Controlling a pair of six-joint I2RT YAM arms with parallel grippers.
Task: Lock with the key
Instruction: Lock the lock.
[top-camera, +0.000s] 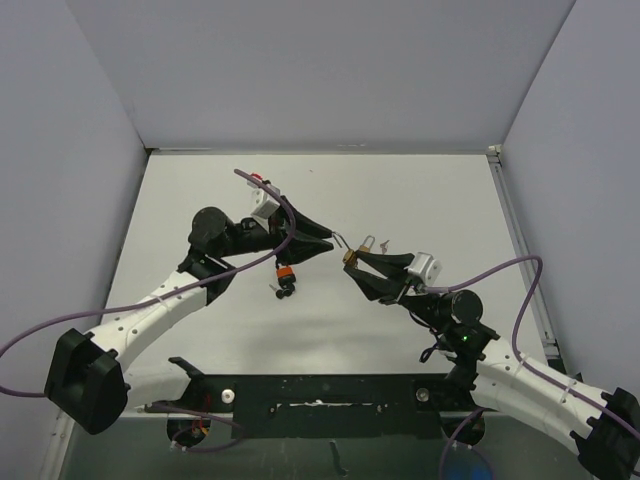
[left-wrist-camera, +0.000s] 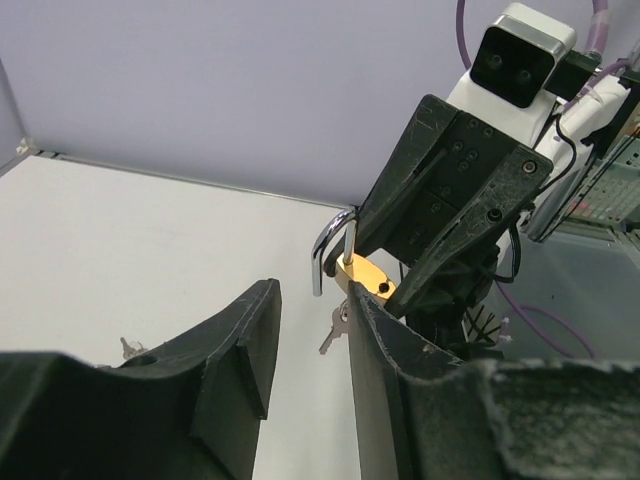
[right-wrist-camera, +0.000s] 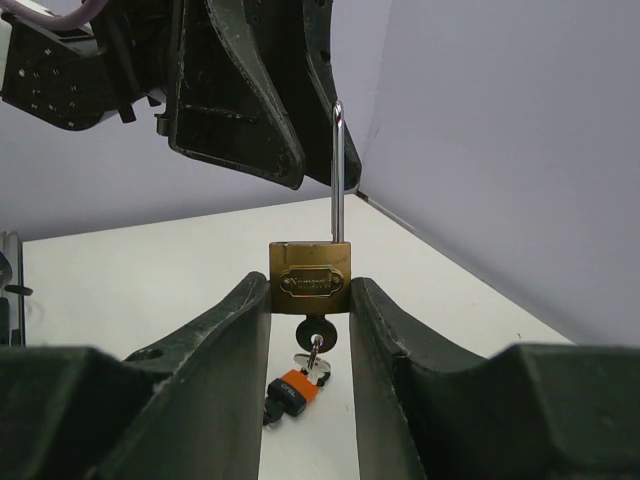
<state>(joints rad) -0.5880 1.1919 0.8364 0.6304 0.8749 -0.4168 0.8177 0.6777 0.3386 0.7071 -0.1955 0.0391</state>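
Brass padlock (top-camera: 350, 256) clamped in the right gripper (top-camera: 351, 261); left gripper (top-camera: 329, 243) parted, empty.
Top: both tips nearly meet above the white table (top-camera: 420, 200). Left wrist: matte black fingers (left-wrist-camera: 245, 350) gape near the steel shackle (left-wrist-camera: 317, 272). Right wrist: a key (right-wrist-camera: 318, 335) sits in the keyhole; the embossed nameplate is unreadable.

Soft, even light falls from above in all three views. The white surface (top-camera: 400, 200) is bright and evenly lit, and the shadows beneath the arms (top-camera: 170, 300) are faint with blurred edges. The walls (top-camera: 330, 70) carry a cool lavender cast. In the wrist views the black fingers (left-wrist-camera: 240, 360) of the left tool (left-wrist-camera: 312, 310) and those of the right tool (right-wrist-camera: 310, 300) loom close, dark and slightly soft, with much of their texture lost. The brass padlock (right-wrist-camera: 311, 280) is crisp and its shackle (right-wrist-camera: 338, 170) bears a thin highlight, though the plate lettering is unreadable.
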